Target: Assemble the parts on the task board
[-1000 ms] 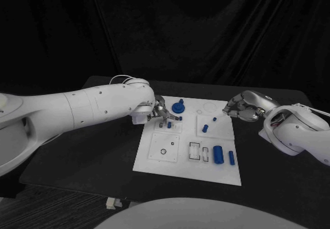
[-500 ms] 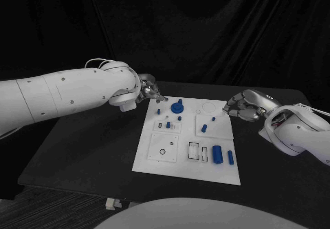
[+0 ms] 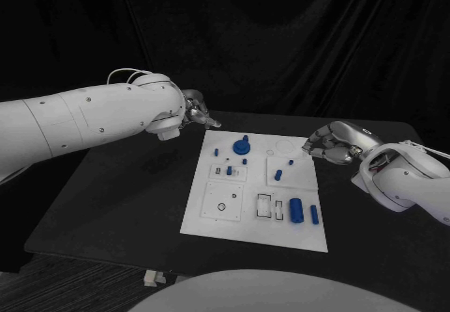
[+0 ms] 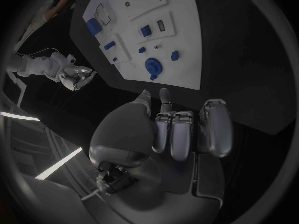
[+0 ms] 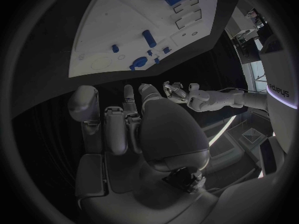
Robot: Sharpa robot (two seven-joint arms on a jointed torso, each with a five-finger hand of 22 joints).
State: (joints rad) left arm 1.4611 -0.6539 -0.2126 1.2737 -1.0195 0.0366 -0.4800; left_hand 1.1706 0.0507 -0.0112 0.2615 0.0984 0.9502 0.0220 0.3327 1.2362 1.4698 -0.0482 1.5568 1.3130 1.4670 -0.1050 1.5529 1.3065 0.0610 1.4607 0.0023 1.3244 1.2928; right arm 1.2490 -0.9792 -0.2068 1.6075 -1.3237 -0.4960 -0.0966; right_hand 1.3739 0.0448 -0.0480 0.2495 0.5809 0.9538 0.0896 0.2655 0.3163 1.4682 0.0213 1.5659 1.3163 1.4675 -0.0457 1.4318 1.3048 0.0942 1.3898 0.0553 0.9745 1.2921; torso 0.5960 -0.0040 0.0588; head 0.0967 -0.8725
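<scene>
The task board (image 3: 218,221) looks like a smooth, matt white plate of plastic, with thin dark outlines on its face. The parts (image 3: 297,210) on it are smooth blue plastic with a slight sheen; the round one (image 3: 243,145) near the board's far edge looks the same. The table (image 3: 122,195) has a dull, matt black top. Behind its far edge hangs black cloth (image 3: 281,58) in soft folds. The left hand (image 3: 198,114) and the right hand (image 3: 326,147) are silvery metal with a satin shine, their arms (image 3: 84,123) in glossy white plastic shells dotted with small dark screws.
</scene>
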